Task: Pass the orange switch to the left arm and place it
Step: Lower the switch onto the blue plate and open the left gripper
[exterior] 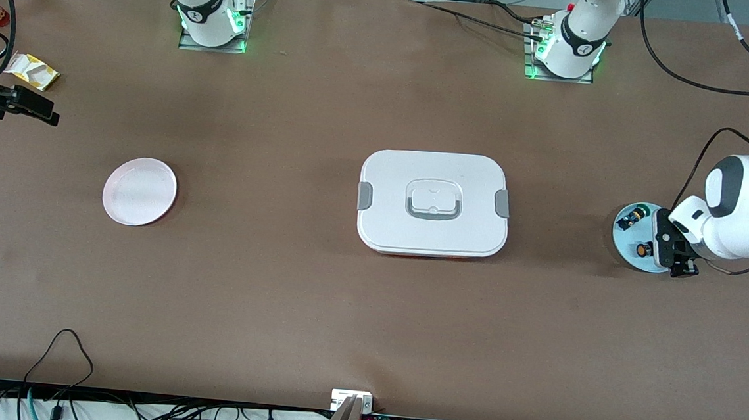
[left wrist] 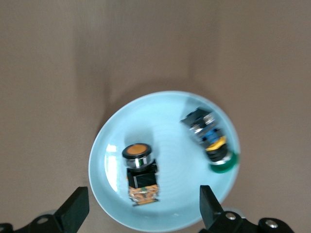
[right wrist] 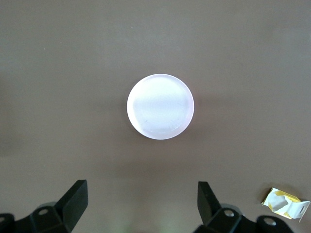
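Front view gives you a wide brown matte tabletop with cables along its edges and the two arm bases bolted at the top, green lights glowing at each. The large white rounded-rectangular plastic box with grey side clips sits mid-table, lid on. Toward the left arm's end you have a round pale blue plate; the small orange-faced push-button switch with a black collar lies in it, on its side. A second small black switch with blue and green parts lies in the same plate, apart from the orange one and farther from the front camera. Your left gripper hovers over that plate, fingers spread wide, holding nothing; the orange switch shows between the fingertips from above. Toward the right arm's end, a round pale pink plate sits bare. Your right gripper hangs high over it, fingers wide apart, nothing in them; that arm waits. A crumpled yellow-and-white wrapper lies near the table edge at that end.
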